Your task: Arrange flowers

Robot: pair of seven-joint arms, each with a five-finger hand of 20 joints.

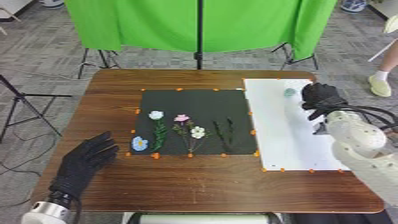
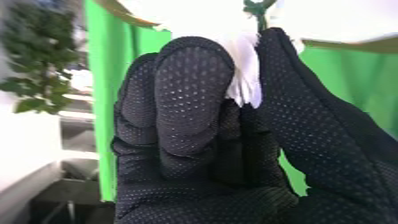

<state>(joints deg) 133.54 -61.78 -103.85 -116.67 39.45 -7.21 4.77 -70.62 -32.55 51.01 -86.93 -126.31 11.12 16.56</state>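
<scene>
My right hand (image 1: 322, 96) is over the far end of the white sheet (image 1: 282, 142), with a small green thing (image 1: 290, 92) beside it. In the right wrist view, the thumb and fingers of my right hand (image 2: 191, 100) pinch a white flower (image 2: 244, 72); a green part (image 2: 258, 7) is beyond the fingertips. On the black mat (image 1: 191, 96) lie a white rose (image 1: 156, 115) on a leafy stem, a pink flower (image 1: 181, 118), a white blossom (image 1: 197, 132), a blue flower (image 1: 139, 144) and dark green sprigs (image 1: 230, 131). My left hand (image 1: 84, 155) hovers open left of the mat.
Orange markers edge the mat and sheet on the brown table (image 1: 195, 185). Behind the table hang green cloths (image 1: 147, 25) on a dark stand (image 1: 200, 37). A tripod (image 1: 25, 102) stands at the left. Leafy greenery (image 2: 40, 55) is in the right wrist view.
</scene>
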